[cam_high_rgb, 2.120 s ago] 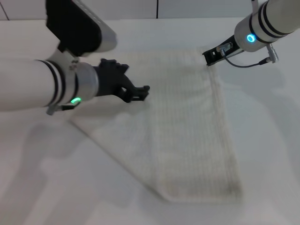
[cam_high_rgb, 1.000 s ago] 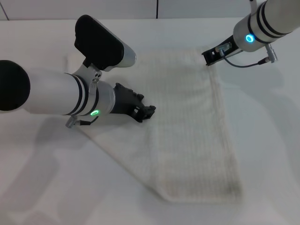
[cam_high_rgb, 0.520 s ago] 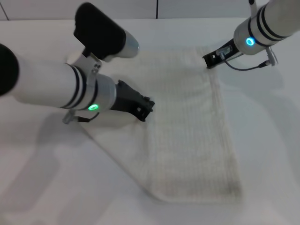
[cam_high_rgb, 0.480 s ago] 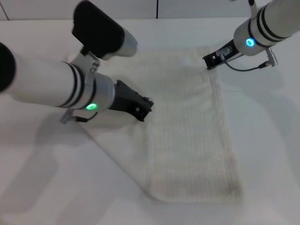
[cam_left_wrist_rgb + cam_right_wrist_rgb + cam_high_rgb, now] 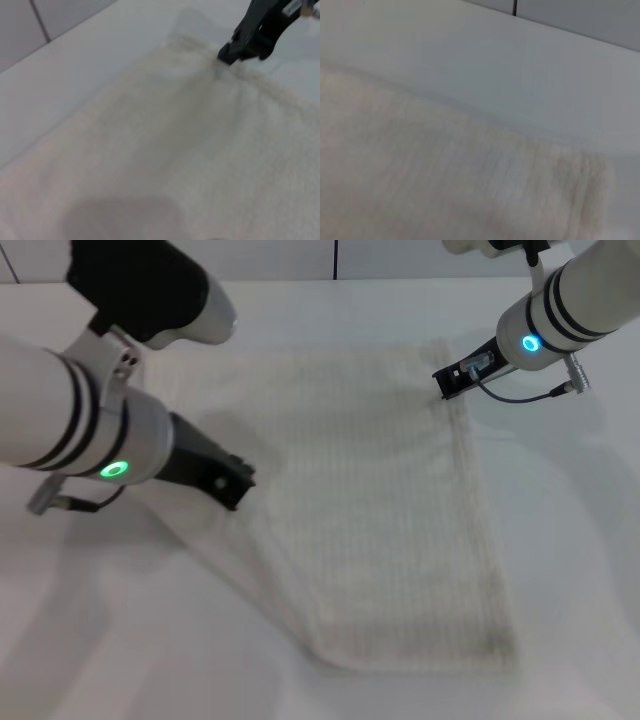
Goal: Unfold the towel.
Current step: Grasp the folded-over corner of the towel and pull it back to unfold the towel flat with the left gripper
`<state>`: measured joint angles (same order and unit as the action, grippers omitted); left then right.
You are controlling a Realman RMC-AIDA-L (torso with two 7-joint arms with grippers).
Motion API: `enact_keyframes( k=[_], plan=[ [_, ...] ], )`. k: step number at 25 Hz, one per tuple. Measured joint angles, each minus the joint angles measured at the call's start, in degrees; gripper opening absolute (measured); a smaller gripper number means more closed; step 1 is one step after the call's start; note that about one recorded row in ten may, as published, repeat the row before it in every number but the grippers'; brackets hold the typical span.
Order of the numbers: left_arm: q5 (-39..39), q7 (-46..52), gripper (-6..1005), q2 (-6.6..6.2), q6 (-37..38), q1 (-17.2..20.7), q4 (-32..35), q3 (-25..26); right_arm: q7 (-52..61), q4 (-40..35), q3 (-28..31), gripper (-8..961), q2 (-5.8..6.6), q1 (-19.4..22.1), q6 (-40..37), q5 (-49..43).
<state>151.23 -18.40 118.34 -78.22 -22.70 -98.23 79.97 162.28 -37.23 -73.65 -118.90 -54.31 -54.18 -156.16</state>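
The cream ribbed towel (image 5: 400, 520) lies spread on the white table (image 5: 585, 580), with a looser fold along its left side. My left gripper (image 5: 236, 490) is raised over that left fold, its black fingers together on the cloth. My right gripper (image 5: 447, 383) is shut on the towel's far right corner; it also shows in the left wrist view (image 5: 224, 54), where the cloth puckers at its tip. The towel fills much of the left wrist view (image 5: 200, 150) and of the right wrist view (image 5: 445, 190). No red tag shows.
The white table stretches bare around the towel on all sides. A grey wall with a dark seam (image 5: 334, 258) runs along the table's far edge.
My left gripper closed on the towel's middle fold and has moved to the left, drawing the cloth with it. The towel's near corner has shifted left. The right gripper holds its corner in place.
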Motion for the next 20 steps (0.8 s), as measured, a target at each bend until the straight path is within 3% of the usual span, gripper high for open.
enact_keyframes(
  k=[11,20],
  plan=[
    [8.57,6.5,46,-0.07,-11.2,4.3,-8.86,-0.14,-0.66,1.65,-0.09,21,-0.02,-0.02,1.29,0.23],
    [13.89,11.1,47,0.03,-16.55,4.25,-11.54,-4.18,-0.66,3.76,-0.09,27,-0.02,-0.83,2.08,0.22]
  ],
)
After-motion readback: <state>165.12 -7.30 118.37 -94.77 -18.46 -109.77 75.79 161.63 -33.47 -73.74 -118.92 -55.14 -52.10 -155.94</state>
